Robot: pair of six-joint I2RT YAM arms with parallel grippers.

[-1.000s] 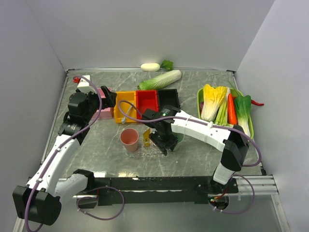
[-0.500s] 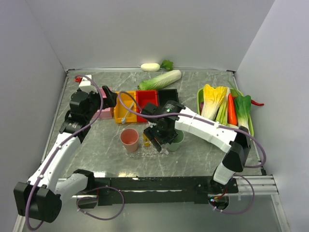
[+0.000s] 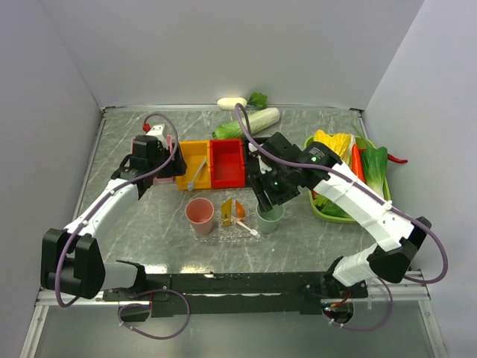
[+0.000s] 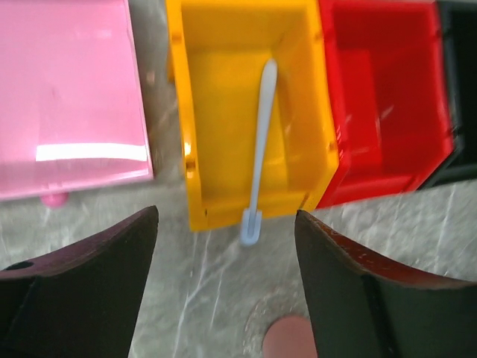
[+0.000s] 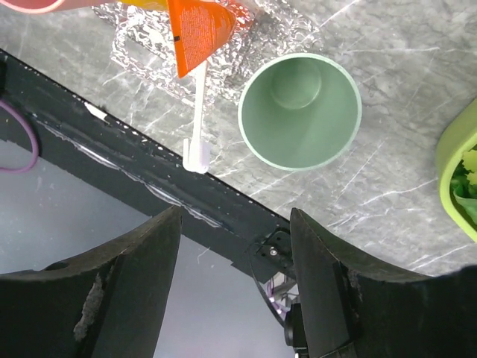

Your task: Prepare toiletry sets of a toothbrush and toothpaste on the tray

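Grey tabletop [image 3: 149, 231]: veined marble with walls on three sides.
Tray [image 3: 232, 235]: clear and speckled. It sits by the tabletop's near edge, about midway along it, between a pink cup [image 3: 200, 215] on its left and a green cup [image 3: 270, 218] on its right.
Tubes: a yellow tube [image 3: 226, 212] and an orange tube [image 3: 240, 209] are side by side on the tray, with the yellow one on the left.
Tray toothbrush [image 5: 198, 104]: white. One end is tucked at the orange tube. The brush head sticks out past the tray's rim toward the near edge, near the green cup but not touching it.
Bins: a row toward the tabletop's far-left corner. From left to right they are a pink bin [image 4: 71, 97], a yellow bin [image 4: 216, 112], a red bin [image 4: 387, 97] and a black bin [image 4: 458, 74].
Bin toothbrush [image 4: 261, 142]: pale, lying lengthwise in the yellow bin. Its broader end reaches over the bin's near wall.
Left gripper [image 4: 225, 215]: above the tabletop at the near side of the yellow bin. Its fingers [image 4: 97, 283] are spread wide with nothing between them.
Right gripper [image 5: 235, 212]: high above the green cup and the tray's right end. Its fingers [image 5: 328, 283] are apart and hold nothing.
Vegetable tray [image 5: 451, 179]: lime green, at the tabletop's right edge, filled with leafy vegetables.
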